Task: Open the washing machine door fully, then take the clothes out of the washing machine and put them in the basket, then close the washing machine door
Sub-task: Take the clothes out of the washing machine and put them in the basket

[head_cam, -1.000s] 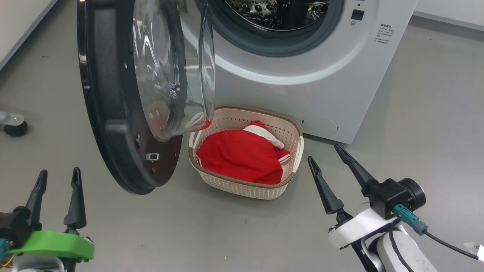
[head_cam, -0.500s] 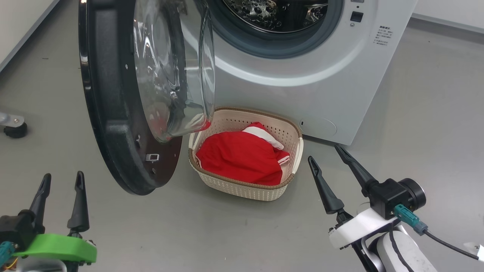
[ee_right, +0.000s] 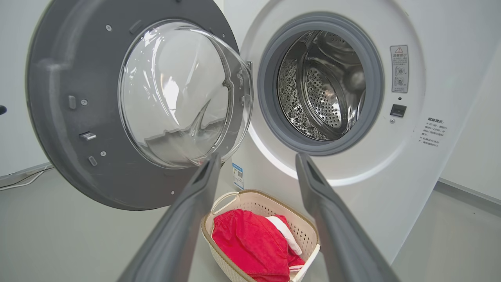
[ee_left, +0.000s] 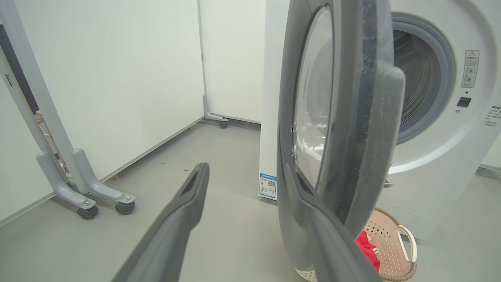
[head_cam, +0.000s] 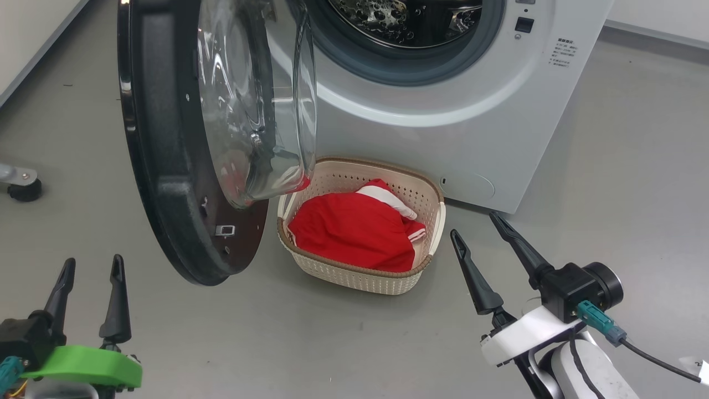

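Laundry corner, seen from the floor before the washing machine point(head_cam: 443, 111). The white front-loader stood on a smooth, matt grey floor point(head_cam: 620, 166) that carried only soft reflections. White wall panels point(ee_left: 117, 78) closed the room on the machine's hinge side, and a grey frame on castors point(ee_left: 86, 192) was parked against them, well apart from the machine. A blue label point(ee_left: 268, 186) sat low on the machine's side panel.

The washing machine door point(head_cam: 166, 166) stood swung out, roughly square to the machine's front, with its clear glass bowl turned towards the opening. Inside the grey seal point(ee_right: 270, 117) the perforated steel drum point(ee_right: 321, 90) lay exposed.

The basket point(head_cam: 354, 277) rested on the floor just before the machine's base, partly beneath the door's glass bowl. The clothes point(head_cam: 354, 230), red with white stripes, lay bunched inside it and covered most of its bottom.

The left gripper point(head_cam: 93, 259) hung low, out beyond the door's free edge, its fingers spread and empty. The right gripper point(head_cam: 473, 224) hung near the basket on the side away from the door, likewise spread and holding nothing.
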You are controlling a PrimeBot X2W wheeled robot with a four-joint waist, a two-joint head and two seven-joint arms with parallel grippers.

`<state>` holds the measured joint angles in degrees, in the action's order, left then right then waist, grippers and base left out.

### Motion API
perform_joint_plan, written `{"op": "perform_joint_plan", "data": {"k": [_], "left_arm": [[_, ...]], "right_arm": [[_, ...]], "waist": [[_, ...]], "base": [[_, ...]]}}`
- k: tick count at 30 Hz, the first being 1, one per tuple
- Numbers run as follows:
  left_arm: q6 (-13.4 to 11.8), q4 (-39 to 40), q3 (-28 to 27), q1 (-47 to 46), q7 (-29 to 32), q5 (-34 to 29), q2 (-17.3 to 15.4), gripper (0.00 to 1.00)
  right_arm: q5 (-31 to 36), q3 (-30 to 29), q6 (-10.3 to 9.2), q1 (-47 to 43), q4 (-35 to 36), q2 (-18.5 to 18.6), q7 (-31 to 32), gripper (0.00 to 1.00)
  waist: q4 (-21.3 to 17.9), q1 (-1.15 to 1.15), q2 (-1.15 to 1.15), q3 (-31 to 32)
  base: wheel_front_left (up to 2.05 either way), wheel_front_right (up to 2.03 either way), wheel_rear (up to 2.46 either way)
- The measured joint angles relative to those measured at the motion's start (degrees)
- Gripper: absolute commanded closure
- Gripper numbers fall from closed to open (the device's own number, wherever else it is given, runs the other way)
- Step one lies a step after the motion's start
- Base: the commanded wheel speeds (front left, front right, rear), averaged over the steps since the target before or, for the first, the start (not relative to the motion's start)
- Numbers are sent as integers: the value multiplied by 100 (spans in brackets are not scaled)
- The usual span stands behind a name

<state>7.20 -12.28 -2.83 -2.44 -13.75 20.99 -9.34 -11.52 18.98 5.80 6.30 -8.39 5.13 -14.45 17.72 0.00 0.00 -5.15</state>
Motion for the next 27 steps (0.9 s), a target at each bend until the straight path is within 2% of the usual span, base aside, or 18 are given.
{"op": "perform_joint_plan", "data": {"k": [19, 20, 22, 23, 27], "left_arm": [[0, -137, 64, -12, -44, -59, 2, 0], [0, -153, 66, -13, -44, -59, 3, 6], [0, -189, 79, -13, -44, -59, 3, 81], [0, -211, 87, -13, -44, -59, 3, 100], [0, -272, 118, -13, -44, -99, 2, 100]], "right_arm": [[0, -15, 1, -17, 9, -13, 0, 0], [0, -15, 1, -20, 9, -13, 0, 0], [0, -16, 1, -34, 9, -13, 0, 0], [0, -16, 1, -44, 9, -13, 0, 0], [0, -15, 1, -63, 8, -14, 0, 0]], "waist": [[23, 0, 0, 25], [23, 0, 0, 28], [25, 0, 0, 35], [26, 0, 0, 38], [28, 0, 0, 46]], "base": [[0, 0, 0], [0, 0, 0], [0, 0, 0], [0, 0, 0], [0, 0, 0]]}}
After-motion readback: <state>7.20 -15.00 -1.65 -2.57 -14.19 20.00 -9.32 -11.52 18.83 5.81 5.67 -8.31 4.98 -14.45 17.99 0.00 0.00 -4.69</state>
